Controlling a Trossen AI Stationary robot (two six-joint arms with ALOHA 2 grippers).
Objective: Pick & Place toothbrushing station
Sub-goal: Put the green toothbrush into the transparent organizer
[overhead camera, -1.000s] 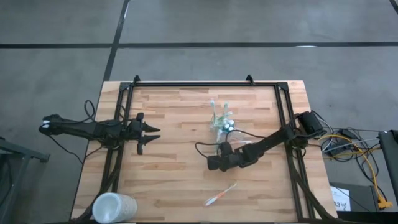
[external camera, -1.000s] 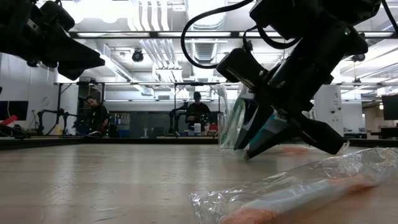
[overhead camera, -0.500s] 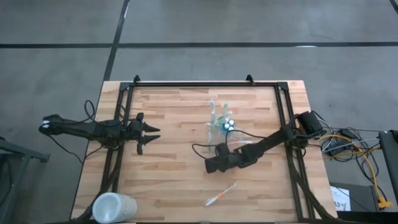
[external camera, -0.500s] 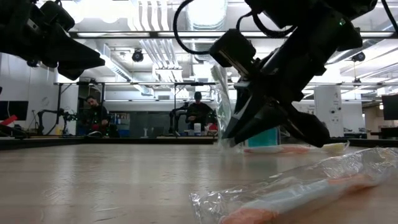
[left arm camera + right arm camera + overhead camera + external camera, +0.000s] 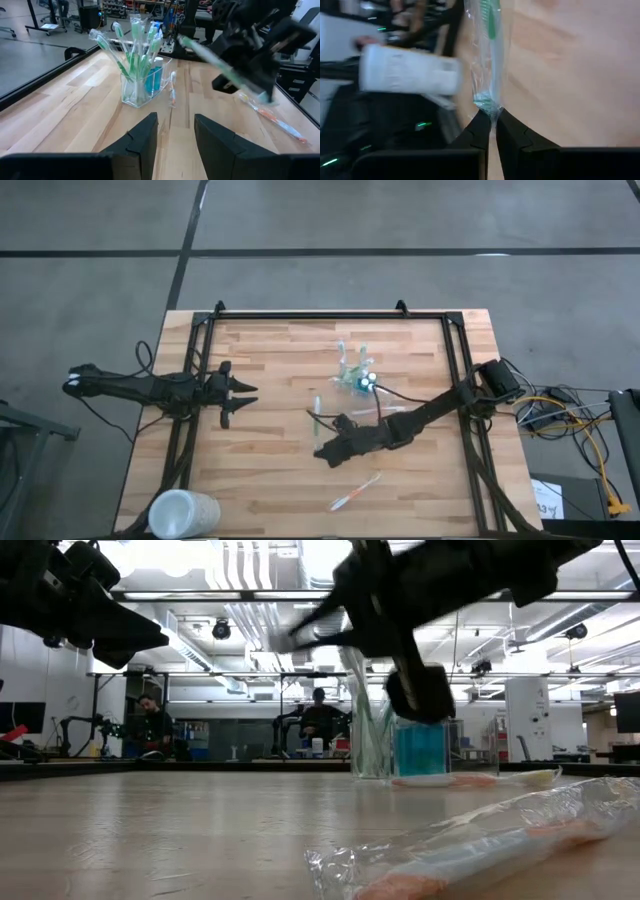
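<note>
The see-through holder [image 5: 357, 376] stands upright on the wooden table and holds several green and white toothbrushes and blue tubes; it also shows in the left wrist view [image 5: 144, 80]. My right gripper [image 5: 322, 444] is shut on a wrapped green toothbrush [image 5: 315, 410], above the table on the near-left side of the holder. My left gripper [image 5: 243, 395] hovers open and empty at the table's left. A wrapped orange toothbrush [image 5: 356, 492] lies flat near the front edge. My right gripper pinches the green toothbrush's clear wrapper at one end [image 5: 488, 106] between its two fingertips [image 5: 478, 131]. The toothbrush sticks out past the fingertips, roughly square across them. It is lifted clear of the table.
A frosted white cup [image 5: 183, 513] stands upright at the near left corner. Another wrapped toothbrush [image 5: 172, 90] lies on the table beside the holder. A black frame [image 5: 330, 313] runs along the far and side edges. People sit in the room beyond [image 5: 318, 722].
My right gripper has risen from the table and swung toward the near left, turning from pointing steeply down to a shallower slant. The wrapped green toothbrush now hangs clear of the table in its fingers.
</note>
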